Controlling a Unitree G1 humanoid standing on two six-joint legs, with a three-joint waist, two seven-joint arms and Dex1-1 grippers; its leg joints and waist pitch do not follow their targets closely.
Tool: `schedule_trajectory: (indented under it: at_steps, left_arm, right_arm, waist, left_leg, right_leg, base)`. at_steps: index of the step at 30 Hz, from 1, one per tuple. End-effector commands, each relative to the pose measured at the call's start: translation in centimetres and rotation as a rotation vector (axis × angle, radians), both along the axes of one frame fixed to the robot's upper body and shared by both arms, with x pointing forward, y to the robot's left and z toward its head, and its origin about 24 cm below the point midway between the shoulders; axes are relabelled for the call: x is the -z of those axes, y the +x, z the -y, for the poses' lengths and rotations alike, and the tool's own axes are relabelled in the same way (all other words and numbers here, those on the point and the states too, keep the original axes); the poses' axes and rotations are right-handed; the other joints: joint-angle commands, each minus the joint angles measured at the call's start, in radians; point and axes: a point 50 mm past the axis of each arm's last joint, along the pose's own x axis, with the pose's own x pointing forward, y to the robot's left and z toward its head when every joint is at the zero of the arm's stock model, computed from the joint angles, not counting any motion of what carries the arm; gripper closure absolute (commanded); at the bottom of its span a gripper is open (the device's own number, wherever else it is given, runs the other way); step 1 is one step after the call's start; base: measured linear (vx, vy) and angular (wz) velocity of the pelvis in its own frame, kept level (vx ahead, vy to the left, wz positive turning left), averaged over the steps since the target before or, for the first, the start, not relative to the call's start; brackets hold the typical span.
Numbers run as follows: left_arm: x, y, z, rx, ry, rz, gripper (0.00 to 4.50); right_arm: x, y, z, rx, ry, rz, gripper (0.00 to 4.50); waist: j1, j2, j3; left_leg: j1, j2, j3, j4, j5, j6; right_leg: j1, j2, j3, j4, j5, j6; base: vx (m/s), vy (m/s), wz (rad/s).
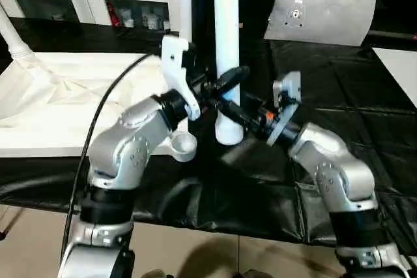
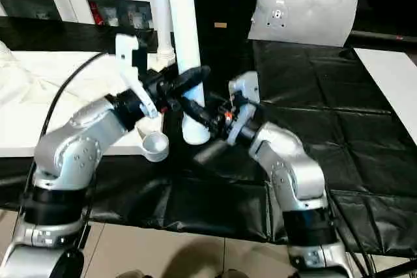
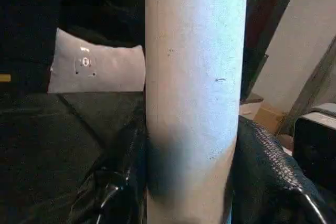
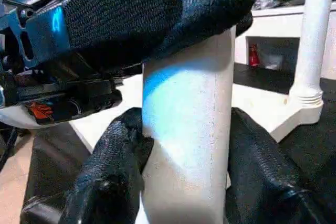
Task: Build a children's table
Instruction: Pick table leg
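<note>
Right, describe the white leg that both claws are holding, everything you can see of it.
The leg is a smooth white tube, plastic by the look, standing upright over the black work surface just off the table top's corner socket. Its rounded lower end hangs near that socket, not seated in it; its upper end runs out of view. The left claw grips it higher, the right claw just below, black fingers pressing both sides. Faint specks mark its surface.
</note>
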Motion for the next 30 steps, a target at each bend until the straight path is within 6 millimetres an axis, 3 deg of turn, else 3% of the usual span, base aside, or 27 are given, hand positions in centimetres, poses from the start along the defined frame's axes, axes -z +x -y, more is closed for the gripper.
schedule_trajectory:
  at_steps: [1, 14, 28, 30]
  left_arm:
    - [-1.0, 0.4, -1.0, -0.052, -0.004, 0.037, 2.60]
    - [-1.1, -0.7, -0.2, 0.135, 0.091, 0.086, 2.62]
    - [-1.0, -1.2, 0.7, 0.225, 0.178, 0.141, 2.62]
    - [-1.0, -1.2, 0.7, 0.226, 0.179, 0.142, 2.62]
  right_arm:
    - [0.1, 0.0, 0.1, 0.000, -0.044, -0.021, 1.81]
    - [-0.7, 0.3, 1.0, -0.020, -0.142, -0.107, 0.73]
    - [-1.1, 0.5, 0.6, -0.077, -0.143, -0.166, 0.73]
    - [-1.1, 0.5, 0.6, -0.081, -0.143, -0.167, 0.99]
  waist:
    - [0.000, -0.002, -0.062]
    - [0.002, 0.003, -0.064]
    - [0.001, 0.002, -0.064]
    - [0.001, 0.002, -0.063]
  left_leg:
    - [0.001, 0.046, -0.010, -0.073, -0.056, 0.026]
    - [0.006, 0.049, -0.009, -0.073, -0.048, 0.020]
    - [0.006, 0.050, -0.008, -0.073, -0.060, 0.003]
    - [0.006, 0.049, -0.008, -0.072, -0.062, 0.003]
  right_leg:
    - [0.067, -0.073, 0.050, -0.073, -0.047, -0.220]
    - [0.064, -0.072, 0.050, -0.069, -0.037, -0.225]
    - [0.066, -0.074, 0.051, -0.068, -0.037, -0.238]
    - [0.066, -0.074, 0.052, -0.069, -0.040, -0.237]
  base:
    - [0.000, 0.000, 0.00]
    - [0.000, 0.000, 0.00]
    - [0.000, 0.000, 0.00]
    - [0.000, 0.000, 0.00]
